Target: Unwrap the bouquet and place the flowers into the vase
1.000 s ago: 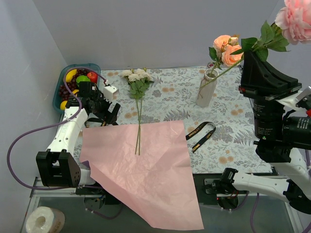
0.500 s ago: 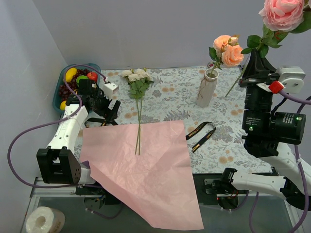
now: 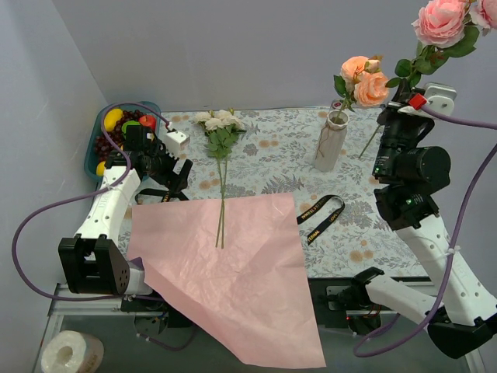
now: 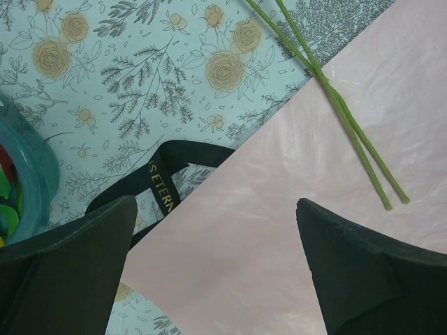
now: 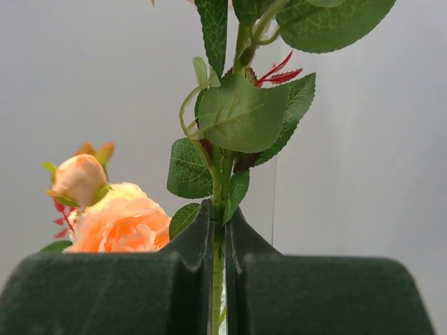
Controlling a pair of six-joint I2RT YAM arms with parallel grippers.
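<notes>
- The unwrapping is looking finished: the pink wrapping paper (image 3: 233, 280) is lying open and flat on the floral tablecloth (image 3: 373, 194). A black gold-lettered ribbon (image 3: 320, 217) is lying loose just beside it.
- The peach roses (image 3: 365, 81) are already standing in the cream vase (image 3: 329, 148) at the far right of the table.
- The right gripper (image 5: 218, 230) is pinching the pink rose (image 3: 441, 22) by its stem, jaws almost together. That arm is reaching high beside the vase with the bloom pointing up. The stem's lower end is hanging to the right of the vase, outside the neck.
- The white roses (image 3: 220, 124) are lying on the table, stems running onto the paper. By my reading, these and the pink rose are what is left.
- The left gripper (image 4: 216, 216) is hovering low over the paper's left corner, jaws wide, gripping nothing.
</notes>
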